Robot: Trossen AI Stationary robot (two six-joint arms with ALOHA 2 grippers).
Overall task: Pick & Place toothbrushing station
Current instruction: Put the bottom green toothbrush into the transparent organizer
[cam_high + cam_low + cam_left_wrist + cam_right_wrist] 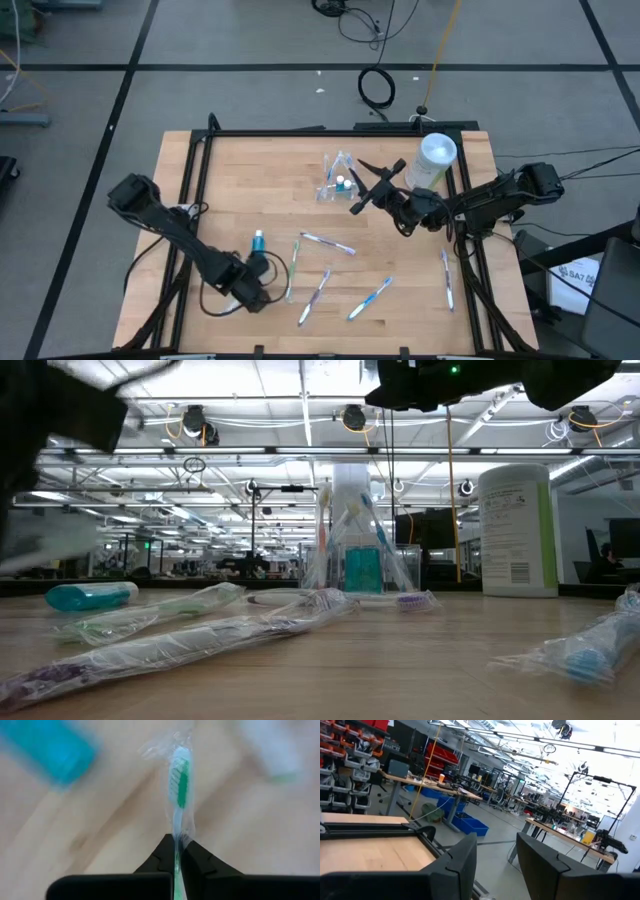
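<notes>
On the left of the wooden worktop (250, 170), the left tool (262, 290) is down near the front edge, its two dark fingers (165, 852) pressed together on the handle of a green-and-white toothbrush (179, 790) in a clear wrapper, with the bristle head sticking out beyond the fingertips. Just beside that tool, toward the middle of the worktop, a small teal tube (258, 240) lies on the wood; in the low view it rests on its side at the left (88, 596). Moving right, several more wrapped toothbrushes lie loose and apart across the front half: one near the centre (327, 242), one angled below it (316, 296), a blue-tinted one (370, 298), and one close to the right edge (447, 277). Toward the back at the centre stands the small clear plastic cup (338, 180), upright, with brushes standing in it and something teal inside, as the low view shows (352, 530). Right of the cup, the right tool (372, 186) hangs above the worktop, reaching in from the right side; its fingers (460, 857) stand apart with nothing between them, and its camera looks out past the worktop's edge into the room. Just behind that arm, at the back right corner, a taller white cylindrical container (433, 160) stands upright.
</notes>
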